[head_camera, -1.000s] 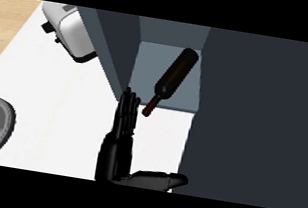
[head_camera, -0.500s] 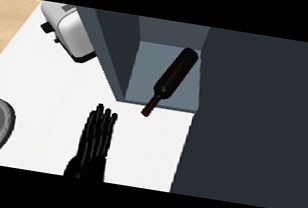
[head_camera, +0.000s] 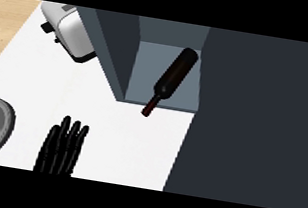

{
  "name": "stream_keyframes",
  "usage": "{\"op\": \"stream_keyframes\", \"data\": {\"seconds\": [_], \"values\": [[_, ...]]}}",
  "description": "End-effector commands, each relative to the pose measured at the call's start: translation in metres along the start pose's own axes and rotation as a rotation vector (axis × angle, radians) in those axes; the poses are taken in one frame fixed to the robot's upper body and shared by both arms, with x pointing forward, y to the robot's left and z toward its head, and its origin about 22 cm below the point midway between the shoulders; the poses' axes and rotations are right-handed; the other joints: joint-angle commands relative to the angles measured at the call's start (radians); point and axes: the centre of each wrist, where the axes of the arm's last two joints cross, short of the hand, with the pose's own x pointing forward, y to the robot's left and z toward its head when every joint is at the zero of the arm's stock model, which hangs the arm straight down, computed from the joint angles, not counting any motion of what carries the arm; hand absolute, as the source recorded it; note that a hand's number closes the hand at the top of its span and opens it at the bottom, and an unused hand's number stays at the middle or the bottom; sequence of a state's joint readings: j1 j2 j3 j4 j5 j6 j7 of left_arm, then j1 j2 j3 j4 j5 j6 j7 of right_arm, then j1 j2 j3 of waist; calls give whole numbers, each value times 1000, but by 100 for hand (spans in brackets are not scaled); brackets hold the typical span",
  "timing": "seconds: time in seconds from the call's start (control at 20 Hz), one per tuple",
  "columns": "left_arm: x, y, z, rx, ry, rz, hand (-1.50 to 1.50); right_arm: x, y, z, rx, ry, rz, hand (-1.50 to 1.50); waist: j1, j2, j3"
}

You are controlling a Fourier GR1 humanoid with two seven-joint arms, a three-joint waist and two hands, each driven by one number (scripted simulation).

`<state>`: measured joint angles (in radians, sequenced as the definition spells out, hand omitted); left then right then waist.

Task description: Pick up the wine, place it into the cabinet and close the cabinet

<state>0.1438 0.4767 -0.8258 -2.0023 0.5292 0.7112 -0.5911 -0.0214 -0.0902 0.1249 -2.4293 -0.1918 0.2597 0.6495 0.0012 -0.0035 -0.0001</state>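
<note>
From my head view, my left robot hand (head_camera: pixel 62 146) hovers with fingers straight near the tabletop's (head_camera: pixel 110 119) near edge, holding nothing. The wine (head_camera: pixel 170 79) lies tilted inside the open cabinet (head_camera: pixel 117 49), its neck poking out over the tabletop. A toaster (head_camera: pixel 69 32) stands at the far left corner.

Only one hand (head_camera: pixel 63 145) shows, low in the head view toward the left, prob. the left hand judging by position. Fingers (head_camera: pixel 76 134) straight, held close together, pointing up-frame w/ nothing between them or under them; forearm is cut off at the lower edge. Right hand doesn't show.
</note>
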Motion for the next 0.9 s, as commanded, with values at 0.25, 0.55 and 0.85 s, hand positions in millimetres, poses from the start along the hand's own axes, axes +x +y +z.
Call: {"op": "stream_keyframes", "data": {"seconds": [0.25,0.55,0.85], "values": [[39,40,-16,40,-44,-9,-150,11,25,26,179,44,-211,150,0,-1,0],[38,67,-5,61,-51,-14,-150,9,49,25,313,41,-203,150,4,-3,-1],[57,105,-9,81,-52,-36,-150,19,78,24,415,-11,-209,150,4,-5,-2]]}}
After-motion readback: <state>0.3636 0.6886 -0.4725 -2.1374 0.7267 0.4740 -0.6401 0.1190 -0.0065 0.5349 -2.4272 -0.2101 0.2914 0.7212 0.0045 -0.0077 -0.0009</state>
